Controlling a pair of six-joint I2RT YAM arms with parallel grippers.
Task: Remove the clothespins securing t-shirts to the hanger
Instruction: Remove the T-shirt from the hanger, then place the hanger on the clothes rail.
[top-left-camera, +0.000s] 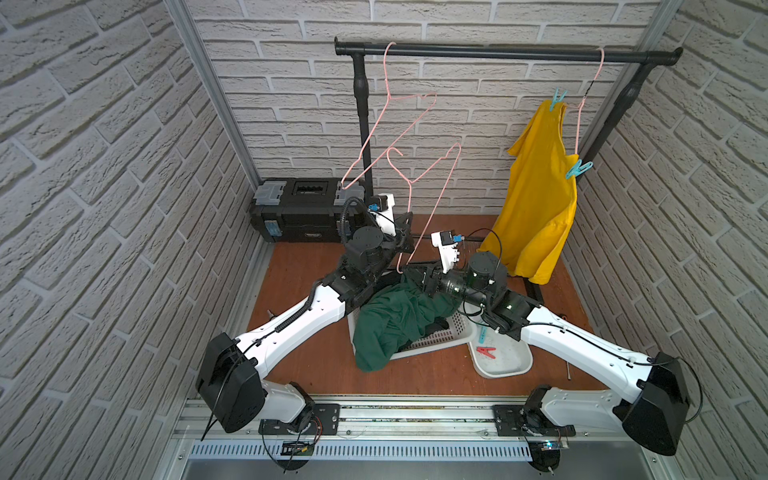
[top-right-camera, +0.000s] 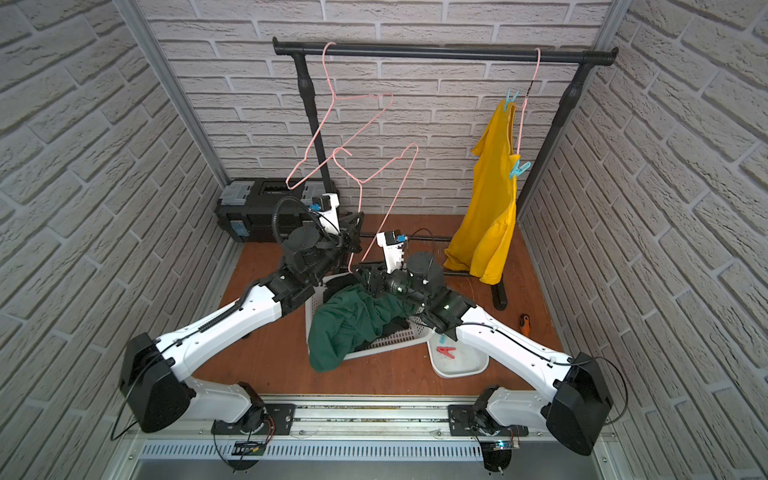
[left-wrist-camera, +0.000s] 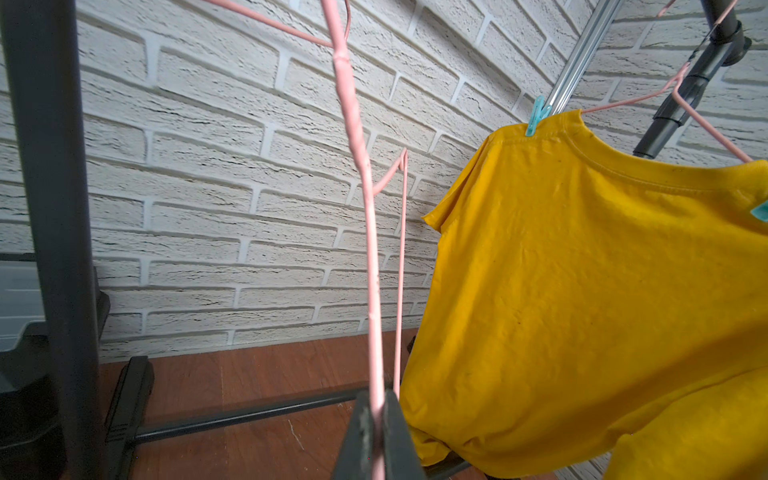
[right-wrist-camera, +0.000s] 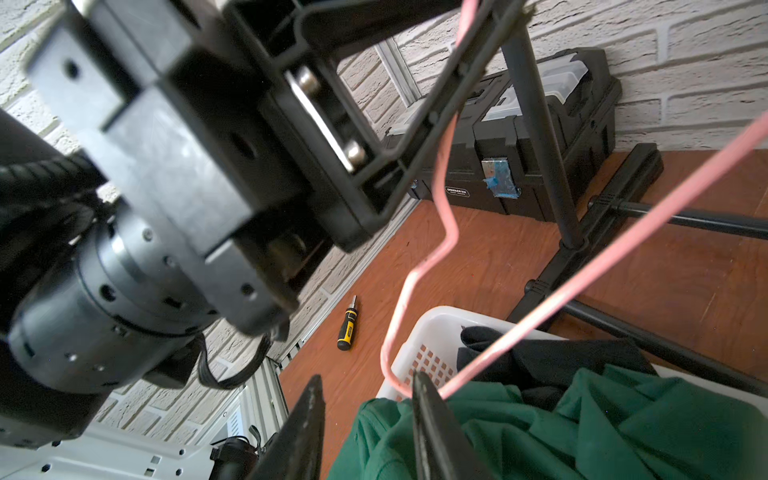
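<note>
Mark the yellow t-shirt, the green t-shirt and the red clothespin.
yellow t-shirt (top-left-camera: 540, 216), in a top view, middle of the hanging body.
green t-shirt (top-left-camera: 390, 328), in a top view, middle of the bunched cloth.
red clothespin (top-left-camera: 485, 352), in a top view, middle of the peg.

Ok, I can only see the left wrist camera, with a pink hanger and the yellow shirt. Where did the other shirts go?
Observer: The green t-shirt lies heaped in the white basket on the floor.
Operator: Did any pegs come off yet?
Observer: Yes, a red clothespin lies in the white tray beside the basket.
Operator: What's the other arm doing?
Observer: The right end effector is open at the bottom corner of the hanger, by the basket's rim.
</note>
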